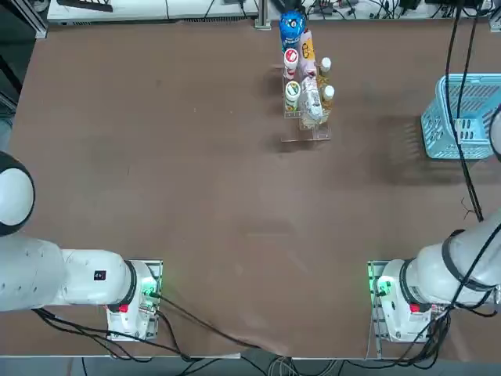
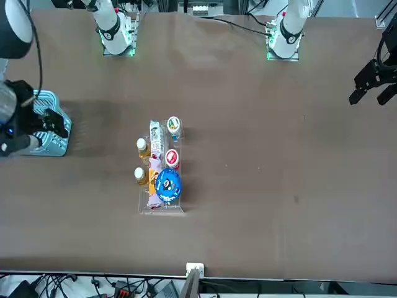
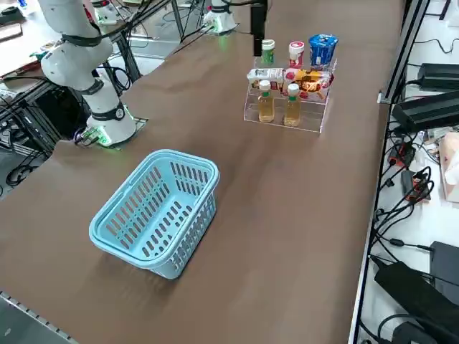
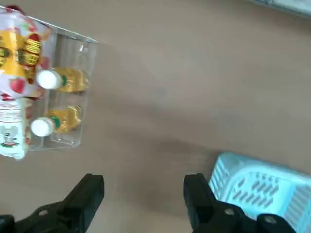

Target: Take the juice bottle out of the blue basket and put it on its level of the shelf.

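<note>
Two juice bottles (image 1: 325, 66) (image 1: 327, 95) stand upright side by side on the lowest step of the clear shelf (image 1: 307, 135). They also show in the right side view, juice bottles (image 3: 266, 102) (image 3: 292, 104), and in the wrist view, juice bottles (image 4: 63, 80) (image 4: 56, 121). The blue basket (image 3: 158, 211) sits apart near the table's right edge, with nothing inside it. My right gripper (image 4: 144, 184) hangs open and empty above the bare table between the shelf (image 4: 73, 141) and the basket (image 4: 257, 189). In the front view the right gripper (image 2: 54, 121) hovers over the basket (image 2: 53, 146).
Higher steps of the shelf hold a big blue-topped cup (image 1: 291, 27), a red-lidded white bottle (image 1: 291, 56), a green-lidded one (image 1: 292, 90) and snack packets (image 1: 311, 98). Black cables (image 1: 462, 94) hang over the basket. Cables and boxes (image 3: 423, 107) lie beyond the table edge.
</note>
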`<state>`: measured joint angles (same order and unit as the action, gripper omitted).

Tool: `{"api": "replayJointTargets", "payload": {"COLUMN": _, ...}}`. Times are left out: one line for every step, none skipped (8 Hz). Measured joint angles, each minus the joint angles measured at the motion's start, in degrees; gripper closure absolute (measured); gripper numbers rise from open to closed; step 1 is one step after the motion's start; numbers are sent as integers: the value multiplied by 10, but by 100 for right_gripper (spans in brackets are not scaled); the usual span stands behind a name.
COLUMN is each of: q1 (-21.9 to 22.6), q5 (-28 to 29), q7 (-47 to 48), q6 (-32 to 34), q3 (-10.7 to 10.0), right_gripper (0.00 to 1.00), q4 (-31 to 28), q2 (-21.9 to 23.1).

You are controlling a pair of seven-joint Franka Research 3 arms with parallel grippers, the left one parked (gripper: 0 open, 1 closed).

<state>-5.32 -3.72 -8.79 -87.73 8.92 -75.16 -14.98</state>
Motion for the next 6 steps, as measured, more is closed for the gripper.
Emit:
{"api": "replayJointTargets", "payload": {"q1": -10, "q5": 1, "q7": 20, "q6": 1, "q3": -8, "right_gripper": 0, "q4": -29, "q2": 21}}
{"api": "replayJointTargets", "payload": {"q1": -15, "q5": 7, "q7": 53, "q6": 1, "q3": -15, "right_gripper": 0, "q4": -58, "q2": 41}}
{"api": "replayJointTargets", "payload": {"q1": -15, "q5": 19, "q7": 89, "q6": -3, "q3": -16, "right_gripper": 0, "q4": -91, "q2": 64}}
{"api": "replayJointTargets", "payload": {"q1": -13, "q5": 30, "q7": 117, "q6": -17, "q3": -14, "right_gripper": 0, "q4": -125, "q2": 91}}
{"api": "replayJointTargets", "payload": {"q1": -12, "q5": 34, "q7": 130, "q6": -33, "q3": -13, "right_gripper": 0, "q4": -155, "q2": 116}}
{"api": "replayJointTargets", "payload": {"q1": -9, "q5": 35, "q7": 132, "q6": -42, "q3": -12, "right_gripper": 0, "q4": -174, "q2": 135}}
